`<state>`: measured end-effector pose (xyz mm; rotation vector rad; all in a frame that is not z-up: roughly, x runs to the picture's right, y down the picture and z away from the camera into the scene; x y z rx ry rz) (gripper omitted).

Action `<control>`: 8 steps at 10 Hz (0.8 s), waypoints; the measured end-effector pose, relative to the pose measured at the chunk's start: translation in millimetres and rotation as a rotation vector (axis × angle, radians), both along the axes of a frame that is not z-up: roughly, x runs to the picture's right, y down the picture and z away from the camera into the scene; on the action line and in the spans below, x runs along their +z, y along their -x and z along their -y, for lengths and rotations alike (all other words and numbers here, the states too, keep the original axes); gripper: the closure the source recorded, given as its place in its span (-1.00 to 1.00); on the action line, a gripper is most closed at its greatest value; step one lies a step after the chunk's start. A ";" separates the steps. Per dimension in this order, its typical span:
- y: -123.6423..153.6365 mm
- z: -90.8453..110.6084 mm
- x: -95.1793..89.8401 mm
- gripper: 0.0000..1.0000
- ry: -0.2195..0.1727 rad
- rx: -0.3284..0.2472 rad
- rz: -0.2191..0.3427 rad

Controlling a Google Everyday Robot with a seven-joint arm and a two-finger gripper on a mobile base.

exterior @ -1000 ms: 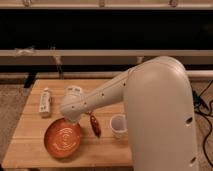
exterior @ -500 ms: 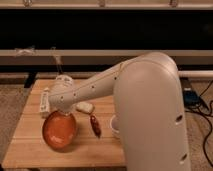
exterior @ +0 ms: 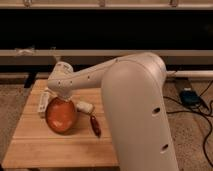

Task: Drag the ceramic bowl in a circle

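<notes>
The hand (exterior: 62,96) pinches the ceramic bowl (exterior: 61,116) at its far rim; it looks heavy, hard, slippery and breakable.

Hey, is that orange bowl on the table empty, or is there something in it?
Empty: the ceramic bowl shows a bare orange inside, with nothing lying in it. The gripper sits at its far rim.

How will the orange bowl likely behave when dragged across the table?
The bowl looks rigid and glossy, so it probably slides easily on the wooden table. Wide and shallow, it seems unlikely to tip, though the gripper, shut at its far rim, might tilt it.
</notes>
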<state>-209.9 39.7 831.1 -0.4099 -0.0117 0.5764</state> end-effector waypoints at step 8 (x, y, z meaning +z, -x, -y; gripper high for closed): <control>-141.5 -16.6 26.2 0.63 0.021 0.099 -0.078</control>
